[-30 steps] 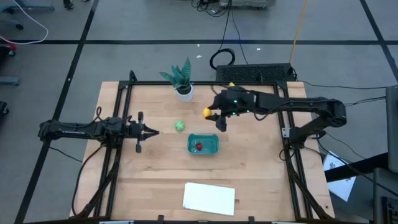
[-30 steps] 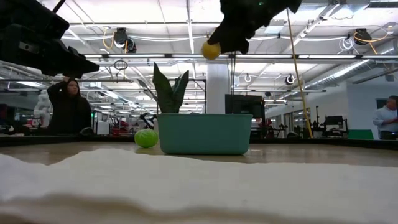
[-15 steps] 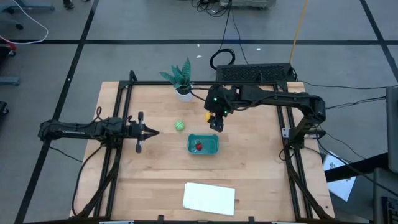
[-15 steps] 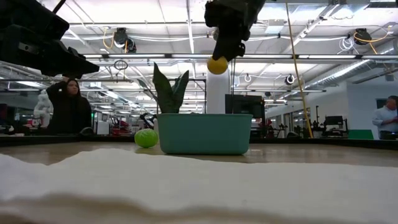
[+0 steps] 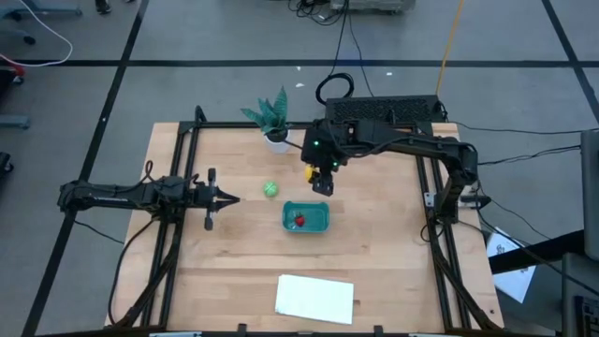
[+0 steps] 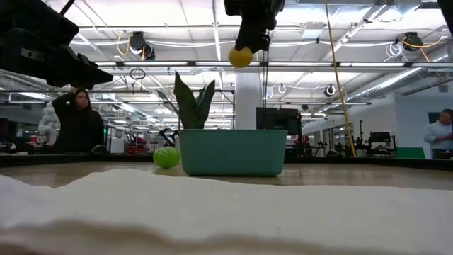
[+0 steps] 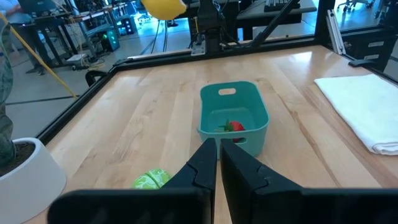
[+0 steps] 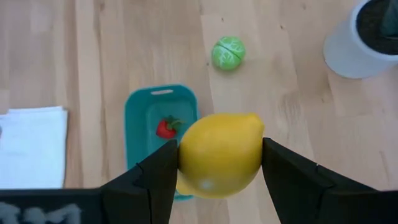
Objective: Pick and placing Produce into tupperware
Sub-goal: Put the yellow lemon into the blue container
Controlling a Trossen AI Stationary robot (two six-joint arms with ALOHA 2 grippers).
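Note:
My right gripper (image 5: 321, 178) is shut on the yellow lemon (image 5: 311, 172) and holds it high over the table, just beyond the far edge of the teal tupperware (image 5: 318, 208). The red strawberry (image 5: 299, 221) lies inside the tupperware. The round green piece (image 5: 270, 189) rests on the wood to the tupperware's left. My left gripper (image 5: 231, 197) is shut and empty, left of the green piece, pointing toward the table's right. My right gripper pinches the lemon (image 8: 221, 152) across its middle between the two fingers (image 8: 163, 171), one on each side. The fingers come from above, pointing down. The lemon (image 6: 241, 57) is lifted clear, hanging at the fingers' free ends well above the tupperware's rim (image 6: 232, 132).
A green plant in a white pot (image 5: 276, 136) stands near the far edge, close to the right arm. A flat white sheet (image 5: 314, 298) lies near the near edge. Black frame rails (image 5: 178, 243) run along the table's left, right and far sides. People show in the room beyond.
My right arm has drawn its wrist toward the table's left and the gripper has tipped to point more steeply down. The lemon stayed held and nearly over the same spot, dipping a little and rising again.

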